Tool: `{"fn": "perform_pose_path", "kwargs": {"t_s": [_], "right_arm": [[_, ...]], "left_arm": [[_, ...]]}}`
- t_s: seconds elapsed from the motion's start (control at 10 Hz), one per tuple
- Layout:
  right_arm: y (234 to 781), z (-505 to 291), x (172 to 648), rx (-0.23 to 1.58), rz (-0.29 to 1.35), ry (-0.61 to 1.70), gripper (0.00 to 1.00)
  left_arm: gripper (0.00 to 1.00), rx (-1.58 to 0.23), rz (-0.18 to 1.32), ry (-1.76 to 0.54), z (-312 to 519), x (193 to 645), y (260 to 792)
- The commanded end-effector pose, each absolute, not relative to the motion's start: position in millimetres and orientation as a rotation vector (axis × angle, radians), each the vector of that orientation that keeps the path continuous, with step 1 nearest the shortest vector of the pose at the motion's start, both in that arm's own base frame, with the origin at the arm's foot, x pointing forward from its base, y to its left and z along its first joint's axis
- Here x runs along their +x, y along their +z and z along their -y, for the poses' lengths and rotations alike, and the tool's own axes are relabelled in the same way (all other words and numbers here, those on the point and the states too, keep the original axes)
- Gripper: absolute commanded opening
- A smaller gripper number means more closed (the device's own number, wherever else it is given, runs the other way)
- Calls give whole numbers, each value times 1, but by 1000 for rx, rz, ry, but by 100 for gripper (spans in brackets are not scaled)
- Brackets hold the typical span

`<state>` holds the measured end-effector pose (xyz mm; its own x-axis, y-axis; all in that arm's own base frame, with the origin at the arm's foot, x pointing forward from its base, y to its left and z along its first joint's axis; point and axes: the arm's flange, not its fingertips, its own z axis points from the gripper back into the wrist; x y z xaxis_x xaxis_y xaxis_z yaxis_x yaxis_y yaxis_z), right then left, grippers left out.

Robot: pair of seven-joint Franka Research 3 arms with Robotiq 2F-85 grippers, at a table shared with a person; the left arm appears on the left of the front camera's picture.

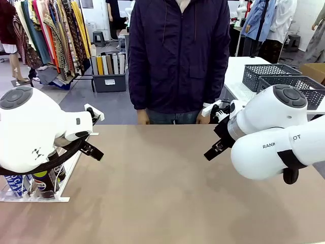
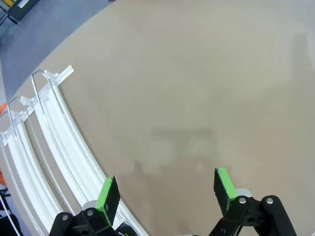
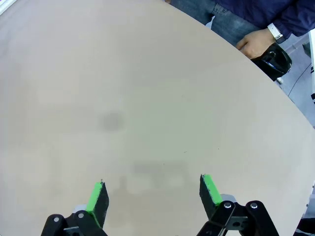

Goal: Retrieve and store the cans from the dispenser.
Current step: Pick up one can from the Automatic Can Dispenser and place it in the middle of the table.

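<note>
Left gripper (image 2: 166,191) has its jaws wide apart and holds nothing, hanging over bare table (image 2: 197,88). The dispenser (image 2: 47,132) lies just off its one finger, lanes running lengthwise away from the wrist. In the front view the cans (image 1: 43,182) stand upright at the dispenser's near end, tucked under the left arm. Right gripper (image 3: 153,192) is also spread and empty, well apart across the table. We judge the left arm is the one to reach: shift sideways onto the lanes and back toward the cans, jaws straddling one upright can.
</note>
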<state>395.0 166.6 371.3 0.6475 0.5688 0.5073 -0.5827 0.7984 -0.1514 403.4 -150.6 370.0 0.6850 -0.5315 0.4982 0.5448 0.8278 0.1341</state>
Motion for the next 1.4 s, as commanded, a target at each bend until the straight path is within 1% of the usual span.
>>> {"fn": "perform_pose_path", "kwargs": {"t_s": [0.0, 1.0, 1.1, 1.2, 1.3], "right_arm": [[371, -167, 395, 26, 568, 655, 100], [371, -167, 395, 26, 568, 655, 100], [382, -162, 391, 159, 445, 628, 100], [404, -159, 384, 295, 348, 513, 100], [431, -155, 375, 384, 320, 391, 100]], "left_arm": [[100, -25, 551, -604, 151, 403, 370], [100, -26, 550, -603, 151, 403, 370], [100, -149, 434, -691, 151, 396, 383], [100, -271, 395, -688, 154, 389, 404], [100, -405, 265, -607, 159, 384, 431]]}}
